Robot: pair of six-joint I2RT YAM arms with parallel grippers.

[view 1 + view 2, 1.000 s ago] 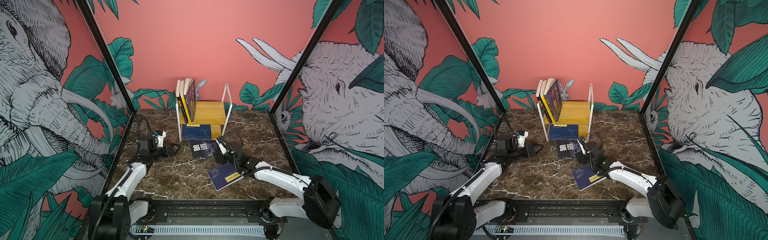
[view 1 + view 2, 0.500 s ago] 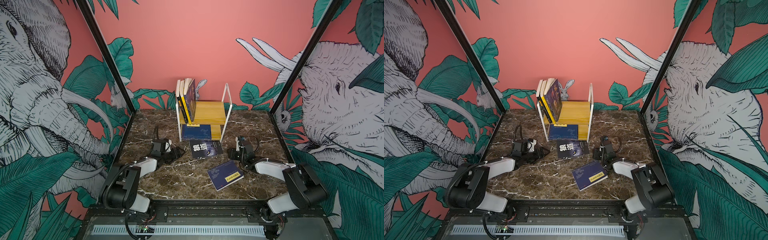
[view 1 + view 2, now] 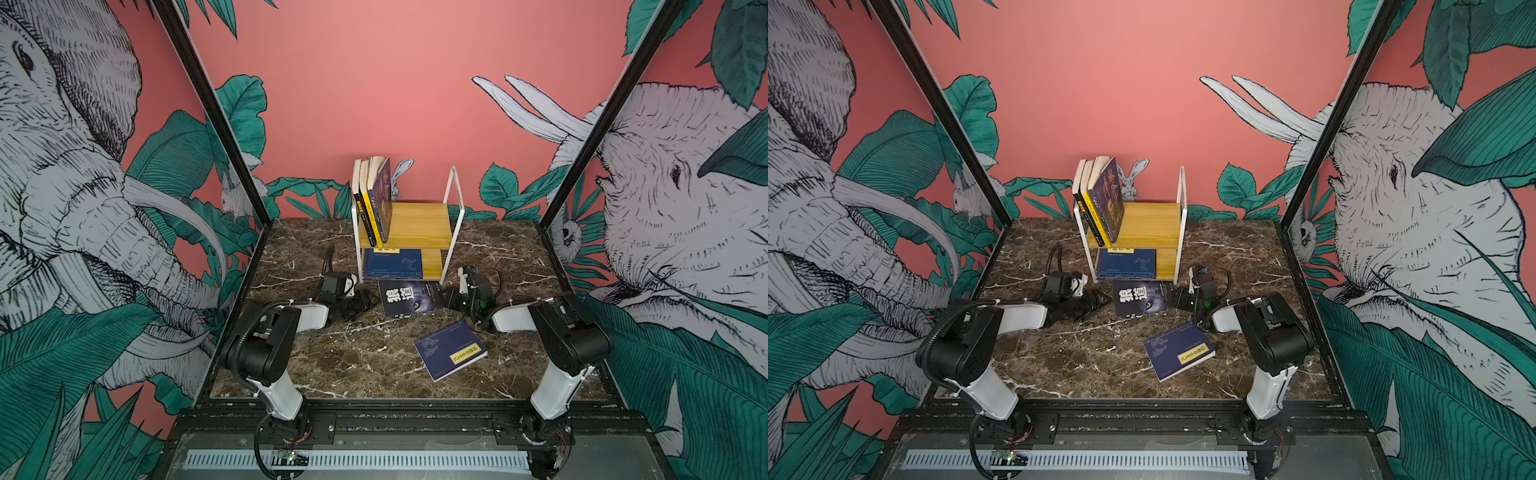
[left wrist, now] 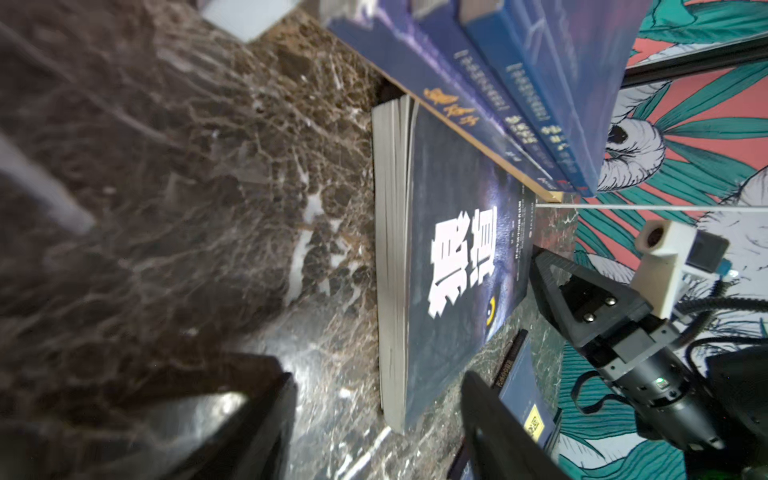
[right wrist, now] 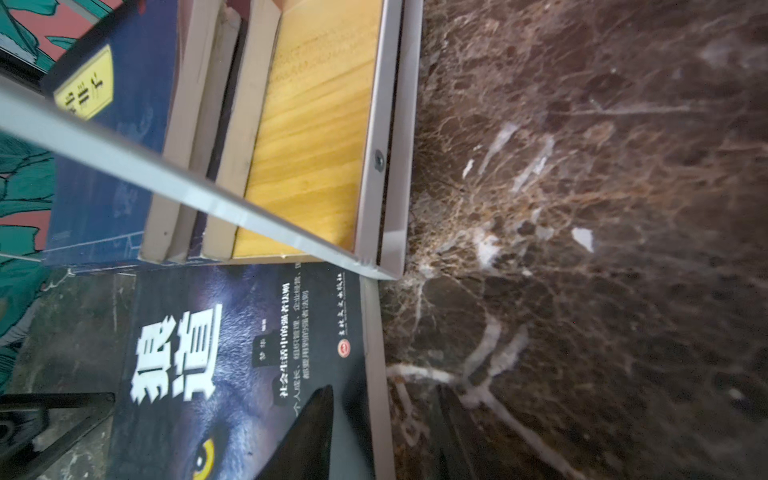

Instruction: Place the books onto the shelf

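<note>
The left end effector (image 3: 365,302) lies low over the table (image 3: 353,365), turned on its side, at the left edge of the black book (image 3: 409,297). Its jaws are spread. In the left wrist view one dark finger (image 4: 249,415) sits down by the marble and the other (image 4: 498,436) above the cover. The book's grey page edge is in the gap, clear of both, and nothing is held.

The right end effector (image 3: 446,297) faces it from the book's opposite edge, jaws also parted. In the right wrist view a wedge-shaped black finger (image 5: 311,432) reaches over the glossy cover, and the book's edge runs just beside it. Whether it touches I cannot tell.

The black book is a thin paperback lying flat just in front of the shelf (image 3: 419,226), with bold white characters and a yellow eye. The shelf has two yellowish wood-grain boards and a thin white metal loop at each end. Three books (image 3: 374,199) lean upright on the upper board against the left loop. A stack of navy books (image 3: 392,264) lies flat on the lower board. A navy book (image 3: 451,351) with a yellow label lies askew on the dark, white-veined marble, nearer the front.
</note>
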